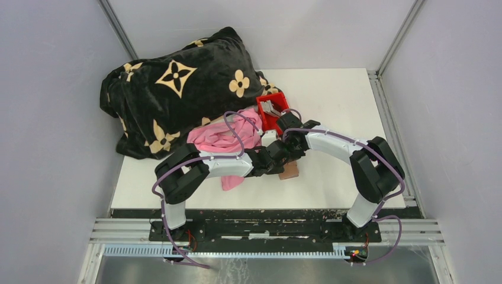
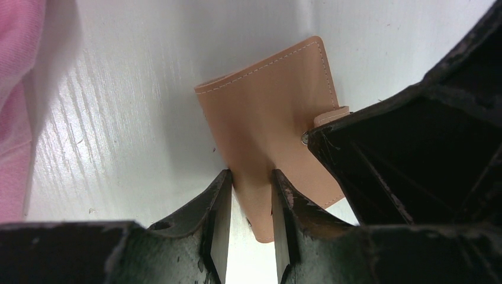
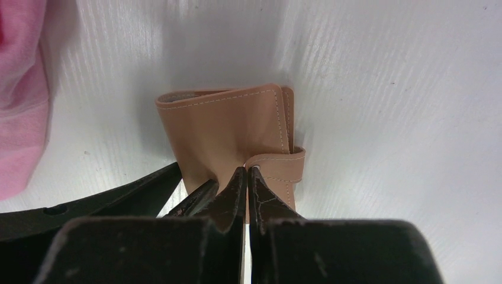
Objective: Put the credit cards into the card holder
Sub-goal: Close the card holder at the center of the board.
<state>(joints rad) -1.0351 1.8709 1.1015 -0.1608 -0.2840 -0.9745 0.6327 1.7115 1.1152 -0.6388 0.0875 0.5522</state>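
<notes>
While the right claw (image 3: pixel 247 171) is closed tight, pointed tips at the short rounded snap tab (image 3: pixel 281 163), the left claw (image 2: pixel 251 180) pinches the lower edge of the small tan stitched-leather bifold card holder (image 2: pixel 266 106) between flat black fingers (image 2: pixel 220 201), over the glossy white surface (image 3: pixel 385 89). Thin grey credit cards (image 1: pixel 270 107) stand in a red plastic bin (image 1: pixel 264 122) beside crumpled pink cloth (image 1: pixel 222 136).

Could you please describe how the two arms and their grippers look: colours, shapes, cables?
The left arm and right arm each have smooth white shells between bulky black joints, with thin purple cables looping along them. The left gripper and right gripper have black wedge-shaped fingers that taper to thin tips, scuffed pale at the edges.
</notes>
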